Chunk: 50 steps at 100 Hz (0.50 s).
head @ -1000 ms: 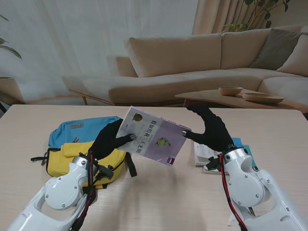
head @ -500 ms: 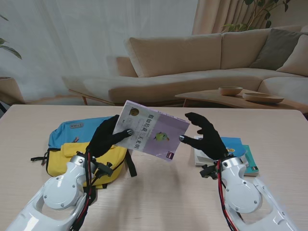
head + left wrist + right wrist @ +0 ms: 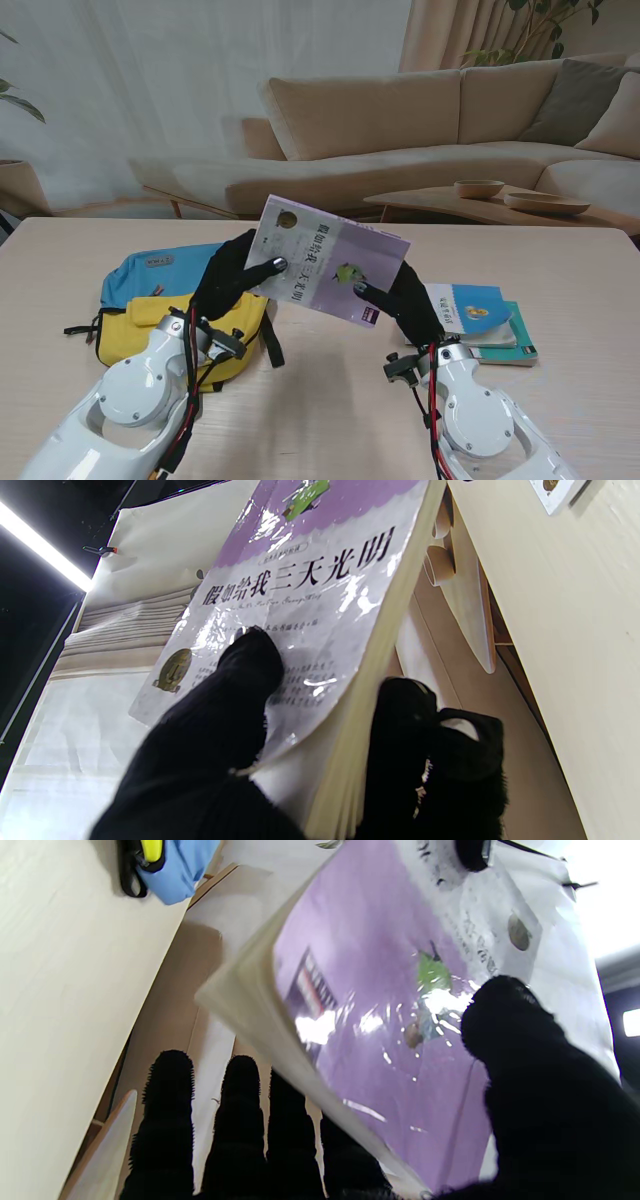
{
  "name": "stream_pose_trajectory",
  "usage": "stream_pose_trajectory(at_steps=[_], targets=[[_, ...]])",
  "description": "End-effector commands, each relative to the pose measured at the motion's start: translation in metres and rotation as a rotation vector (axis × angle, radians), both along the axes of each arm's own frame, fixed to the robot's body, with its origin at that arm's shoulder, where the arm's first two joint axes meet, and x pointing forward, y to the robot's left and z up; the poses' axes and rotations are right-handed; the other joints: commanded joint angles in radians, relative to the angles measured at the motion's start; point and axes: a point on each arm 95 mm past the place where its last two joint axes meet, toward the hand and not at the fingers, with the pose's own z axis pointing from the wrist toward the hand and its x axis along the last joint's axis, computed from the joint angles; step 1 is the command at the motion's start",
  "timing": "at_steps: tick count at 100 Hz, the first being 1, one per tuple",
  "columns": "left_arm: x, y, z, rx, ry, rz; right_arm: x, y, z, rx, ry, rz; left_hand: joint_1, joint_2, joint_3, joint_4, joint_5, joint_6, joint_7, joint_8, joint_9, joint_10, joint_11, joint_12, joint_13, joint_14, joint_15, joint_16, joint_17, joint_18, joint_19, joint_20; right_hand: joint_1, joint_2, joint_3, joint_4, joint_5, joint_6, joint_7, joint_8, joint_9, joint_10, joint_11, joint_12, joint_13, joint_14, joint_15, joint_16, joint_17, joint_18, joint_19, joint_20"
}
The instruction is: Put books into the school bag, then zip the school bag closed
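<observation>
Left thumb [image 3: 250, 655] is pressed on the cover of the book [image 3: 325, 270] with the other fingers [image 3: 405, 705] behind it, so the left hand [image 3: 228, 285] is clamped on the book's left end. Right hand [image 3: 405, 305] is still closing around the right end: thumb [image 3: 510, 1015] over the purple cover, four fingers [image 3: 240, 1120] spread behind the back.

So the book is up in the air between both hands, over the table [image 3: 330, 400], just right of the bag [image 3: 170, 295] and clear of it.

What worries me: the cover looks glossy, and both hands look like they sit near the edges. If one hand lets go or they pull apart, I'd guess it swings or slides out. I also can't tell whether the bag's mouth is open, so it could just jam on the fabric.

Long axis runs left-right, tilted, left end higher. Cover faces me, and the title runs top to bottom.

Two more books [image 3: 475, 315] lie stacked on the right.
</observation>
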Motion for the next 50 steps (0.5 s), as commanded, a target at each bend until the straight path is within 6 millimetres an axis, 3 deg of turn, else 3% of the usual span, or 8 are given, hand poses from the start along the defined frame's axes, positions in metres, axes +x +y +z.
stream_pose_trajectory(at_steps=[1,6,12,15,43,46,50], targets=[[-0.002,-0.008,0.007,-0.024,0.003,-0.036,-0.007,0.011,0.0,0.05,0.01,0.042,0.157,0.215,0.19,0.103,0.163,-0.161,0.463,0.198,0.087,-0.105,0.145,0.041,0.037,-0.002,0.073,0.011,-0.008,0.026,0.025,0.028,0.044,-0.013,-0.027,-0.028,0.04,-0.015,0.025,-0.019,0.034,0.013,0.008,0.009,0.055,-0.003,0.024,0.017,0.025,-0.037,0.046,0.02],[-0.002,-0.009,0.007,-0.03,0.009,-0.043,-0.008,0.013,0.001,0.082,0.014,0.052,0.157,0.215,0.189,0.103,0.162,-0.16,0.463,0.199,0.087,-0.105,0.145,0.041,0.036,-0.002,0.072,0.011,-0.009,0.026,0.024,0.028,0.037,-0.056,0.1,-0.056,0.064,-0.021,0.043,-0.044,0.067,0.013,0.0,0.014,0.081,0.0,0.028,0.021,0.046,-0.04,0.055,0.029],[-0.002,-0.01,0.006,-0.035,0.016,-0.049,-0.009,0.015,0.001,0.122,0.015,0.056,0.157,0.215,0.189,0.103,0.162,-0.162,0.463,0.199,0.087,-0.105,0.145,0.041,0.036,-0.002,0.071,0.011,-0.009,0.026,0.024,0.028,-0.006,-0.151,0.331,-0.099,0.1,-0.031,0.062,-0.057,0.108,0.012,-0.003,0.017,0.119,0.003,0.037,0.025,0.082,-0.045,0.073,0.039],[-0.002,-0.011,0.006,-0.038,0.022,-0.053,-0.01,0.017,0.002,0.143,0.014,0.056,0.158,0.214,0.189,0.103,0.162,-0.162,0.463,0.2,0.087,-0.105,0.145,0.041,0.036,-0.002,0.071,0.011,-0.009,0.026,0.024,0.028,-0.007,-0.169,0.377,-0.109,0.121,-0.034,0.068,-0.058,0.131,0.013,-0.004,0.017,0.137,0.008,0.041,0.026,0.101,-0.047,0.082,0.042],[0.0,-0.016,0.002,-0.031,0.062,-0.089,-0.014,0.023,0.008,0.301,0.005,0.054,0.156,0.214,0.188,0.105,0.163,-0.163,0.461,0.201,0.087,-0.106,0.145,0.041,0.036,-0.002,0.07,0.011,-0.011,0.025,0.022,0.028,0.091,-0.138,0.474,-0.111,0.397,-0.092,0.098,-0.056,0.417,0.011,-0.047,0.0,0.369,0.042,0.081,0.031,0.292,-0.026,0.164,0.059],[0.0,-0.016,0.002,-0.027,0.065,-0.09,-0.013,0.023,0.008,0.306,0.004,0.051,0.156,0.213,0.189,0.105,0.163,-0.164,0.461,0.201,0.087,-0.106,0.144,0.041,0.036,-0.002,0.07,0.011,-0.011,0.025,0.022,0.028,0.111,-0.133,0.468,-0.16,0.421,-0.106,0.111,-0.081,0.448,0.008,-0.053,0.0,0.39,0.042,0.086,0.031,0.309,-0.023,0.172,0.056],[0.0,-0.016,0.001,-0.022,0.07,-0.09,-0.013,0.023,0.009,0.313,0.001,0.044,0.156,0.213,0.189,0.105,0.163,-0.164,0.461,0.201,0.087,-0.106,0.144,0.042,0.036,-0.002,0.07,0.012,-0.011,0.025,0.022,0.028,0.144,-0.147,0.475,-0.22,0.439,-0.127,0.196,-0.167,0.497,0.004,-0.059,-0.002,0.426,0.046,0.099,0.032,0.333,-0.017,0.185,0.048]])
